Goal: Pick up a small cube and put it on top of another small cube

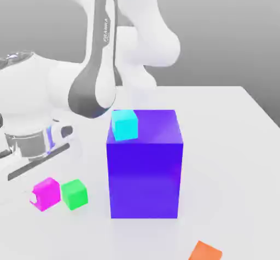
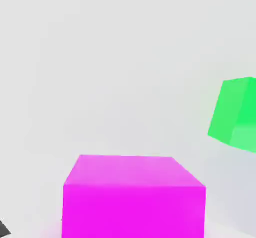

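White arm, glossy, smooth-shelled; segments thick and rounded, one ending in a broad bulbous elbow. Along one segment a dark grey inlay, long and narrow, swelling to a rounded pad at its base. Small pale lettering on the inlay: "FRANKA", with fainter marks beside it, too small to read. Upper edge of the big white housing at the exterior view's left: grey, metallic-looking. Below it, a silvery-grey collar, round, with a bluish-violet streak down one side.
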You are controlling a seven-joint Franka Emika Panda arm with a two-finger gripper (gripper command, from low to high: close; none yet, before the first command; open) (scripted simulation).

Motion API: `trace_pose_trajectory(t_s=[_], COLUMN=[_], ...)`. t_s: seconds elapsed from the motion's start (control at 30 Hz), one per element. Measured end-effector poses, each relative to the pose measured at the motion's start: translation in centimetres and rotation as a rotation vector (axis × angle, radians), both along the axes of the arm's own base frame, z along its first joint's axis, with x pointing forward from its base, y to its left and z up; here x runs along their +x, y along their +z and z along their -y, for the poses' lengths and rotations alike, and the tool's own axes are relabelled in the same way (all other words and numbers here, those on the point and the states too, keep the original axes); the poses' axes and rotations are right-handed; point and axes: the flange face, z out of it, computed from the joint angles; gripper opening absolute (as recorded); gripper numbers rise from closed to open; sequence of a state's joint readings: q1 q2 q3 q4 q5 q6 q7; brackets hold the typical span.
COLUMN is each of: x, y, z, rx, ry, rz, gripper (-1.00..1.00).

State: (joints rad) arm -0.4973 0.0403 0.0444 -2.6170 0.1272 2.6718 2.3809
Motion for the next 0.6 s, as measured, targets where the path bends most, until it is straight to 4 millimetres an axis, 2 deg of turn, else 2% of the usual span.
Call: trace_pose_trajectory(t_s=[0.2, 0.3, 0.47, 0.5, 0.6], x=[-6.2, -6.9, -7.0, -7.1, -7.1], y=[0.5, -1.0, -4.8, -5.6, -5.6], z=[-2.0, -1.9, -2.0, -2.1, -2.1], rx=[-0.042, -0.053, -0.053, -0.051, -0.051], ry=[0.117, 0.128, 0.130, 0.131, 0.130], rz=[-0.030, -0.037, -0.038, -0.037, -0.037], gripper=[-1.00, -1.00, -1.00, 1.00, 1.00])
